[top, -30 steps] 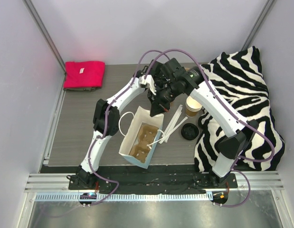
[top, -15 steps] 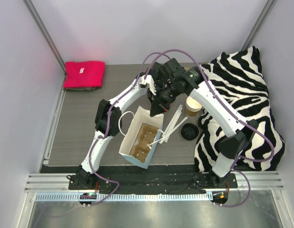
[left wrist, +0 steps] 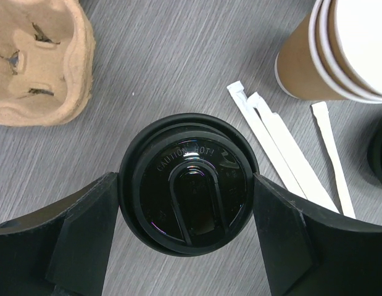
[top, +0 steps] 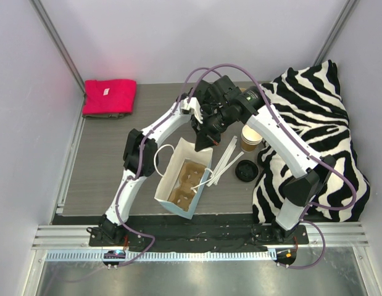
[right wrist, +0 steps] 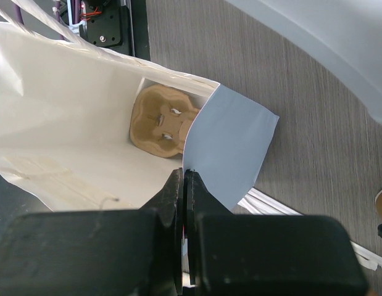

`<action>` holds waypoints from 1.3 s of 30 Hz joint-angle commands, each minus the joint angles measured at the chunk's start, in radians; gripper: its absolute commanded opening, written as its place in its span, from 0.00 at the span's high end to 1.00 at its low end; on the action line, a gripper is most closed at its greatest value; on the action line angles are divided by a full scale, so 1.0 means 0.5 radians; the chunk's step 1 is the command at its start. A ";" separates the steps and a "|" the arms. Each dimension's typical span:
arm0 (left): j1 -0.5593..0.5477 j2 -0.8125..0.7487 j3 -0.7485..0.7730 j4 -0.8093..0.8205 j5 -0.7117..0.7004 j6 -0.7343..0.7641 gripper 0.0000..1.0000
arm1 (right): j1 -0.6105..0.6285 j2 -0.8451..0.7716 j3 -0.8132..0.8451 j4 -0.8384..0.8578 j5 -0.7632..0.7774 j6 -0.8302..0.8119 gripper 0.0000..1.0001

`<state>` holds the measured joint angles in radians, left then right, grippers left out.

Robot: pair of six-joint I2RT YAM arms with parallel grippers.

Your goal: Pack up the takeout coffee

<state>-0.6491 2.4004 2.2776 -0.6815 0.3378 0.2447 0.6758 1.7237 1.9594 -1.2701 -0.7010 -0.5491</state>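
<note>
The takeout coffee (left wrist: 187,200) stands on the grey table, and in the left wrist view I see only its round black lid from straight above. My left gripper (left wrist: 186,177) straddles the lid, and its fingers (left wrist: 92,228) rest against both sides of it. In the top view this cup and the left gripper are mostly hidden under the crossed arms. My right gripper (right wrist: 184,176) is shut on the top edge of the light blue paper bag (right wrist: 231,139), holding its mouth wide. From above, that gripper (top: 203,143) sits at the far end of the bag (top: 169,166).
A brown pulp carrier (top: 186,182) lies inside the bag. A pulp carrier (left wrist: 36,61) shows left of the lidded cup. Stacked lidless tan cups (top: 251,139), white stirrers (top: 224,159) and a loose black lid (top: 246,171) lie right of the bag. A zebra cloth (top: 314,142) covers the right side, a red towel (top: 109,96) the far left.
The left arm's elbow has shifted slightly toward the bag. The right arm and the bag have not moved.
</note>
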 commanded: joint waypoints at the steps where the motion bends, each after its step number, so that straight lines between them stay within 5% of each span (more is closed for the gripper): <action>1: 0.068 -0.116 0.062 -0.057 0.070 -0.002 0.54 | 0.001 0.004 0.030 -0.012 -0.043 -0.043 0.99; 15: 0.497 -0.696 -0.435 -0.321 0.251 -0.035 0.57 | -0.014 0.062 0.088 -0.037 -0.092 -0.068 0.99; 22: 0.886 -1.201 -1.023 -0.453 0.380 0.102 0.57 | -0.051 0.093 0.079 -0.034 -0.129 -0.071 0.99; 33: 1.246 -1.781 -2.084 0.046 0.398 0.112 0.53 | -0.106 0.145 0.094 -0.009 -0.135 -0.043 0.99; 39: 1.267 -1.865 -2.309 0.258 0.374 0.130 0.49 | -0.109 0.154 0.112 -0.009 -0.105 -0.043 0.99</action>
<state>-0.0177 1.5154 1.1519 -0.6891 0.5007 0.2943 0.6235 1.8030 1.9713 -1.2808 -0.7422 -0.5724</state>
